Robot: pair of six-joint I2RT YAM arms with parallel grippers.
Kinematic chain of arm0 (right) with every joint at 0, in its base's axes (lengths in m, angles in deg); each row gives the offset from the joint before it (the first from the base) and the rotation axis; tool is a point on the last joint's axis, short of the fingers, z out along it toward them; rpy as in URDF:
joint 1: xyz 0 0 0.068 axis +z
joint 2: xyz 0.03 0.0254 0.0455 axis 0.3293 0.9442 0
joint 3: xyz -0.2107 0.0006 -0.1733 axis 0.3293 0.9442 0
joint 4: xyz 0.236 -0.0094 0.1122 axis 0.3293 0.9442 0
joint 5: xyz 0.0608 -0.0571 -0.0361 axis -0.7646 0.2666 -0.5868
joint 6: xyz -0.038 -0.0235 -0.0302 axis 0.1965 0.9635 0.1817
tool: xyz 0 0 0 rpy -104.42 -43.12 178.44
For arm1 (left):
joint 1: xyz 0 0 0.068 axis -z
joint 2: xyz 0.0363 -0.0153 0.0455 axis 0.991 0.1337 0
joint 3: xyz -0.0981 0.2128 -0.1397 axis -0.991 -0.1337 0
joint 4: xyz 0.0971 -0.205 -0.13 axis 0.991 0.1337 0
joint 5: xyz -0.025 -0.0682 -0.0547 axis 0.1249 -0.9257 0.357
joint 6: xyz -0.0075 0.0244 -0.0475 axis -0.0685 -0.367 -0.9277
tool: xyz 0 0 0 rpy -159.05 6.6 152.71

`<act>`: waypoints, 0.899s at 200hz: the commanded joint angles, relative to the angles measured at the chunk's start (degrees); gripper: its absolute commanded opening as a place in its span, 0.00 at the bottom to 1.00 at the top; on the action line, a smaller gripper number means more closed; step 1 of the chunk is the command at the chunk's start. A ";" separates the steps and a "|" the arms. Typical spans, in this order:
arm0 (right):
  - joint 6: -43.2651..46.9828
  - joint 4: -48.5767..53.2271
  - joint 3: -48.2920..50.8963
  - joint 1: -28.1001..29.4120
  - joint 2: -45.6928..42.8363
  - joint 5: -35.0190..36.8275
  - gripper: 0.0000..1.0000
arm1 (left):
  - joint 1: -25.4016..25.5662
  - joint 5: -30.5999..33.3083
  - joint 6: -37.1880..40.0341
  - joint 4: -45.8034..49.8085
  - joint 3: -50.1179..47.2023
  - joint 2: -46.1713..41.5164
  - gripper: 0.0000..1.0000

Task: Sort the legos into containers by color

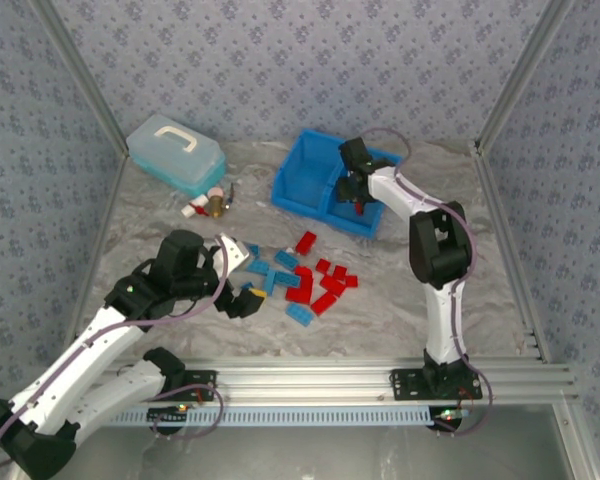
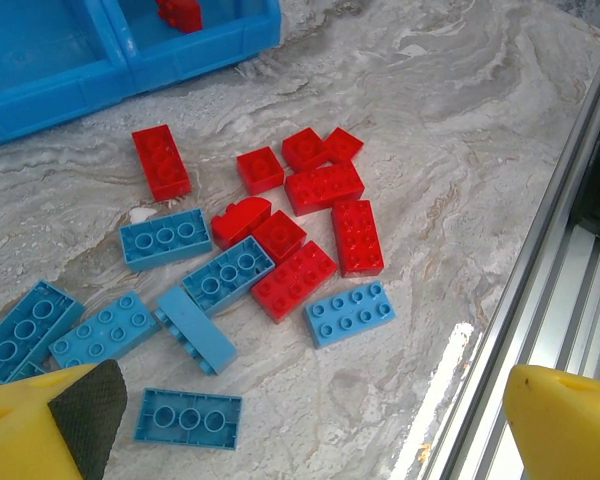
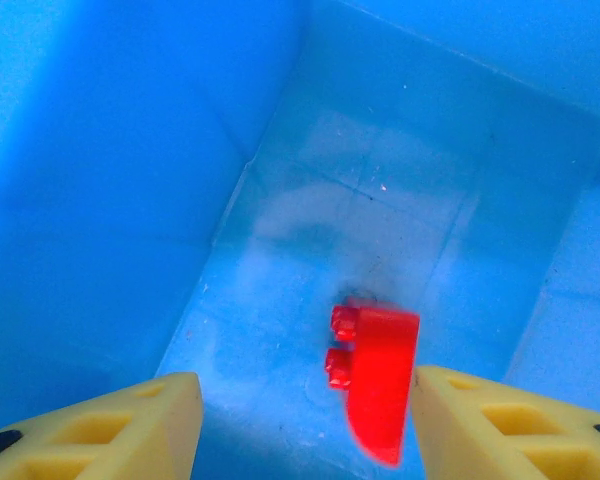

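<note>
Okay, right gripper (image 3: 300,400) parted over right compartment of bright blue plastic bin (image 1: 294,203), red plastic lego brick (image 3: 377,375) loose between jaws. Wide-open left gripper (image 2: 315,400) is nearer the lego pile (image 2: 293,281) fronting the bin.

- You've got the legos (image 1: 305,280) scattered in front of the bin (image 1: 298,207)
- lidded box (image 1: 175,152) off to its left
- one brick (image 3: 375,385) inside its right compartment
</note>
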 commanded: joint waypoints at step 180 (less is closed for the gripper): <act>-18.89 0.17 38.71 22.49 -22.39 5.87 0.47 | 0.17 -1.38 1.02 -1.13 -0.58 0.16 0.99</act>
